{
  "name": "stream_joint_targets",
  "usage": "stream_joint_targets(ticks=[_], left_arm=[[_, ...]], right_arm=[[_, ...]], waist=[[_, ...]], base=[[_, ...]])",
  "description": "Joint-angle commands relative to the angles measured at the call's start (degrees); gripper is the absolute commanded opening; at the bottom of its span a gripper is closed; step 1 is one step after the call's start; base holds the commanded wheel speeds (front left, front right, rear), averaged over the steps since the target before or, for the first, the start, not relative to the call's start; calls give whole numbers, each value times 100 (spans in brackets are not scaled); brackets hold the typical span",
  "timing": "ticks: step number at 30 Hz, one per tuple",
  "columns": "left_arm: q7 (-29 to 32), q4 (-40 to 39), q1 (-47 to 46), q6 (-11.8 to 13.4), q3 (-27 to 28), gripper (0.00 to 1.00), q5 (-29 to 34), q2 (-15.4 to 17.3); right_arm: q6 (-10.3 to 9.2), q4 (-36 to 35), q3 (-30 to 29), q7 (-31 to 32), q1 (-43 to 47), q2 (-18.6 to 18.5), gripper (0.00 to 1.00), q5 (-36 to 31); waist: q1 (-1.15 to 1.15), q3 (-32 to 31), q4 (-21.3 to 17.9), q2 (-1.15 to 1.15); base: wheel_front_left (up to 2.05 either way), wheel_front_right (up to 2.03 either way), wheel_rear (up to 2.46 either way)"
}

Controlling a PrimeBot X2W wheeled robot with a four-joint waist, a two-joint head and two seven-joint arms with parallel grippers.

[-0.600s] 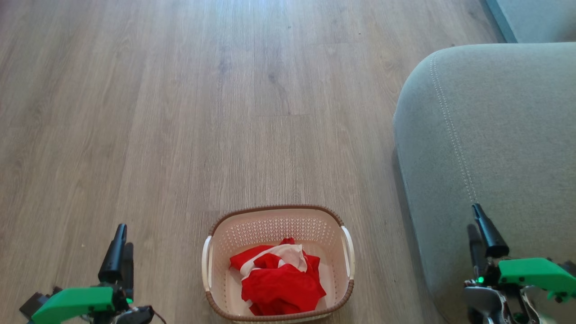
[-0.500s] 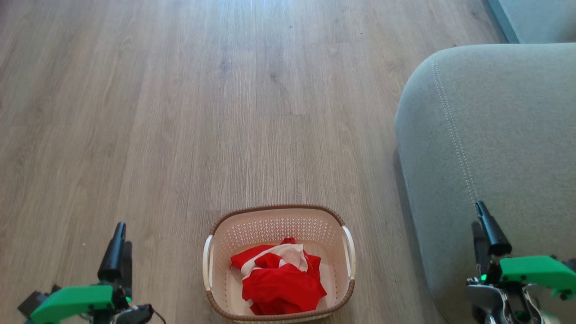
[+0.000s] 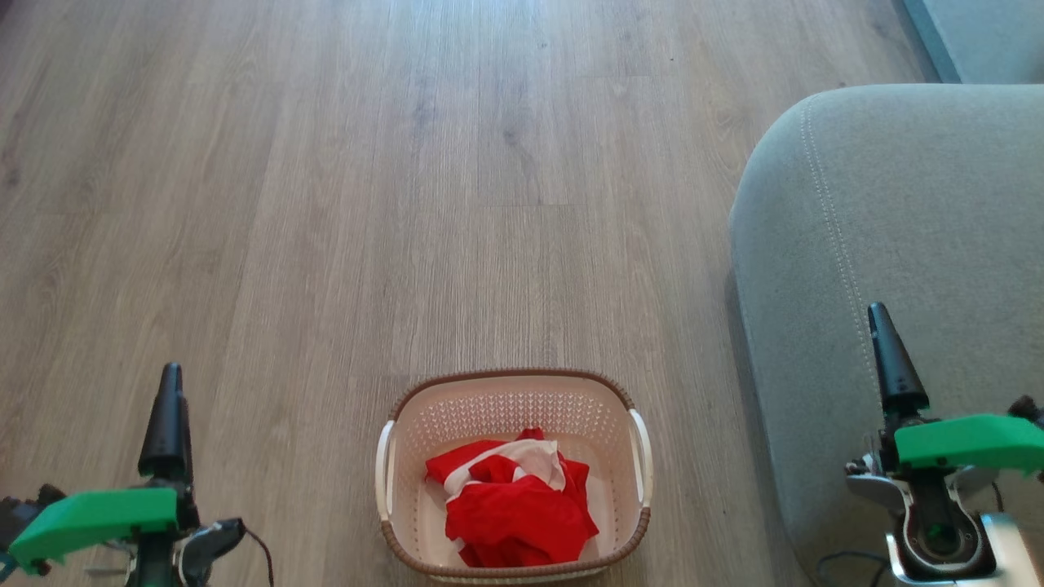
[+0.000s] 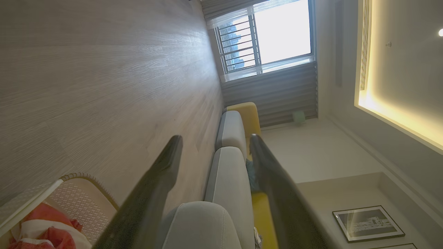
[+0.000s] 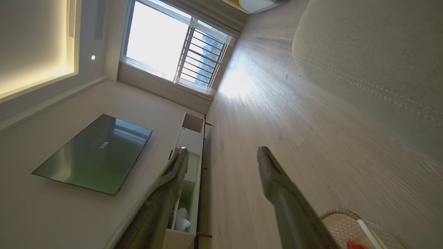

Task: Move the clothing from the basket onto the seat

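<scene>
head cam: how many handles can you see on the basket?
2. On the basket: left handle on its left wall, right handle on its right wall. Nothing suggests a hidden third.

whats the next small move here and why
Probably swing the right pincer left over the basket and lower it toward the red clothes. The clothes lie heaped in the basket, both it and the left pincer are open and empty, and the seat lies on the right, so that arm likely has the shorter carry.

Pale wood-look floor reaches a bright barred window; a television hangs on the wall.
</scene>
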Motion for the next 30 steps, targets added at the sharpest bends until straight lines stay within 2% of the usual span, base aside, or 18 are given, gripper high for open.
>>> stream_joint_targets(ticks=[1,10,15,22,30], left_arm=[[-57,-293,-336,-19,122,100,148,50],[-208,-792,-416,-18,227,100,831,56],[-292,-1175,-465,65,249,100,1304,59],[-410,-1890,-524,347,138,100,2062,63],[-544,-2369,-443,729,-429,100,3312,67]], right_arm=[[0,-314,57,-76,-374,-44,100,-230],[0,-672,372,-228,-475,-46,100,-1342],[0,-826,482,-313,-528,-48,100,-1917],[0,-1092,651,-431,-609,-49,100,-2676],[0,-1251,800,-567,-656,-51,100,-3438]], waist=[[0,-1,8,0],[0,6,51,0],[0,23,69,0],[0,54,91,0],[0,92,104,0]], base=[[0,0,0],[0,0,0],[0,0,0],[0,0,0],[0,0,0]])
